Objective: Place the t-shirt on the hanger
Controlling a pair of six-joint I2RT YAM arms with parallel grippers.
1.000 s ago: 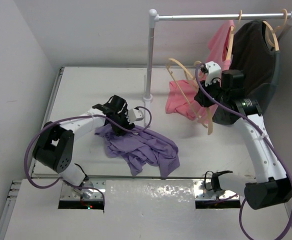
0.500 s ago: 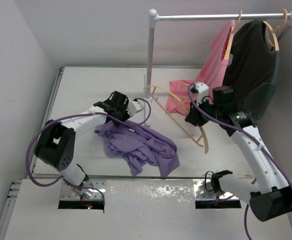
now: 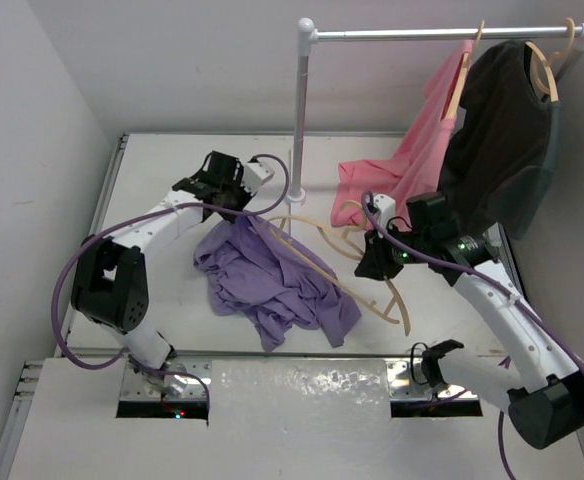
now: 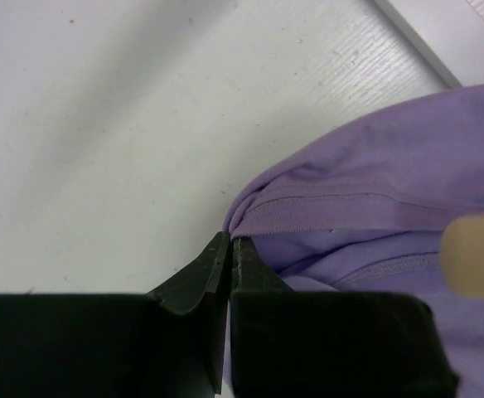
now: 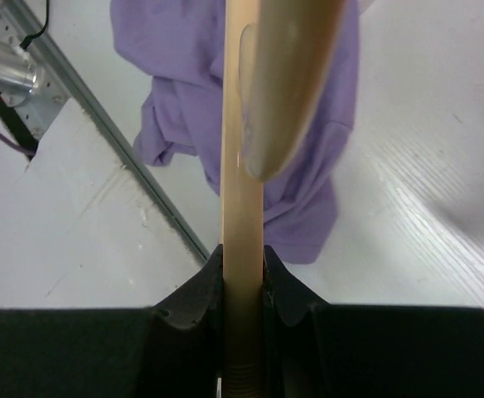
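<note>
- T-shirt (image 3: 277, 285): a lavender heap crumpled on the white bench (image 3: 162, 160), left of centre. Its long axis runs diagonally, from a raised peak at the far left down to a flat spread near the front edge.
- Hanger (image 3: 400, 305): light tan wood, held over the middle of the bench. Its long axis is also diagonal: one curved arm reaches left across the far part of the t-shirt and the other points toward the near edge. Whether the left tip touches the cloth cannot be told.
- Left fingers (image 4: 224, 253): pressed together with no gap, pinching a stitched edge of the t-shirt at their tips. The cloth rises toward them from the heap. A blurred tan tip shows just to the right in the left wrist view.
- Right fingers (image 3: 375, 262): set narrowly and clamped on the near arm of the hanger, one on each flat side.
- Left arm: reaches forward from its base, elbow bent, wrist turned right toward the post of the rail (image 3: 432, 33).
- Right arm: rises from its base at the near right and leans inward, wrist in front of the pink garment (image 3: 412, 165) and the dark shirt (image 3: 497, 130) hanging on the rail.
</note>
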